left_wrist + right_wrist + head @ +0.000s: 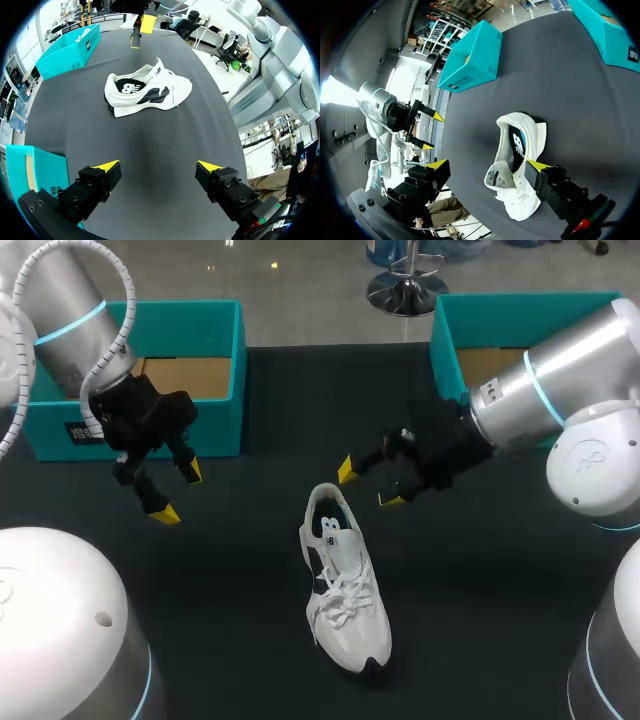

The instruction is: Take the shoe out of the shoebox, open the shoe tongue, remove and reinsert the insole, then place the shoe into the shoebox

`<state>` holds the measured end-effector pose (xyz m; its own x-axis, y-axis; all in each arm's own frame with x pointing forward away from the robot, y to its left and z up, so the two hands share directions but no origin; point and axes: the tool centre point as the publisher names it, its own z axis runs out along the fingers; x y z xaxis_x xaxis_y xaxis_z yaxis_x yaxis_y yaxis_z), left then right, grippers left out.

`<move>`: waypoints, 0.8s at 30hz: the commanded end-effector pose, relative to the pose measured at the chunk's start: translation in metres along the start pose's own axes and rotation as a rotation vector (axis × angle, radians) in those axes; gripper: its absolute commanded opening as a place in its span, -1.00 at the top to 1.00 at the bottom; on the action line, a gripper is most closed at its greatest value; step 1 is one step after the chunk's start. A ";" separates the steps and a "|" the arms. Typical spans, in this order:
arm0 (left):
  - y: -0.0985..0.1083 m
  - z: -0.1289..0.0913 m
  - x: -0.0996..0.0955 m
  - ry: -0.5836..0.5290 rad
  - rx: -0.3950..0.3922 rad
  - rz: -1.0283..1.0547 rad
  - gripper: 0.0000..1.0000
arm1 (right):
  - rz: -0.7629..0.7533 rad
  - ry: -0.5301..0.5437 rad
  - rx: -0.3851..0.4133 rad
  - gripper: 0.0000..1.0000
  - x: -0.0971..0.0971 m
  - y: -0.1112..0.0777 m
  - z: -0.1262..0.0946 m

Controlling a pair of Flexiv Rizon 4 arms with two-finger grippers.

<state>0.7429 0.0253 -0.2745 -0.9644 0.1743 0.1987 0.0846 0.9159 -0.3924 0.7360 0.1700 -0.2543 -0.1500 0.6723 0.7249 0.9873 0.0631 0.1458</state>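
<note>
One shoe (345,585) lies well apart from both shoeboxes (220,425).

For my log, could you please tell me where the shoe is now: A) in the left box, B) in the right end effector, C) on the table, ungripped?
C: the shoe lies on the table; the left end effector and right end effector are open, off it.

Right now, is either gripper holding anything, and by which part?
Nothing is held: the left gripper and the right gripper are both open, and the shoe lies untouched on the table.
</note>
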 end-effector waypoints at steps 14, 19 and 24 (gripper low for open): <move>0.000 0.000 0.000 0.000 -0.002 0.000 -1.00 | 0.018 -0.539 0.190 -1.00 0.031 0.008 0.018; 0.000 0.000 0.000 0.000 -0.002 0.000 -1.00 | -0.003 -0.611 0.217 0.27 0.031 0.007 0.029; 0.000 0.000 0.000 0.000 -0.002 0.000 -1.00 | -0.018 -0.686 0.236 1.00 0.032 0.009 0.037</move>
<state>0.7429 0.0253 -0.2745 -0.9645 0.1742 0.1987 0.0846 0.9159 -0.3923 0.7350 0.2059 -0.2509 -0.1561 0.9146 0.3730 0.9845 0.1745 -0.0157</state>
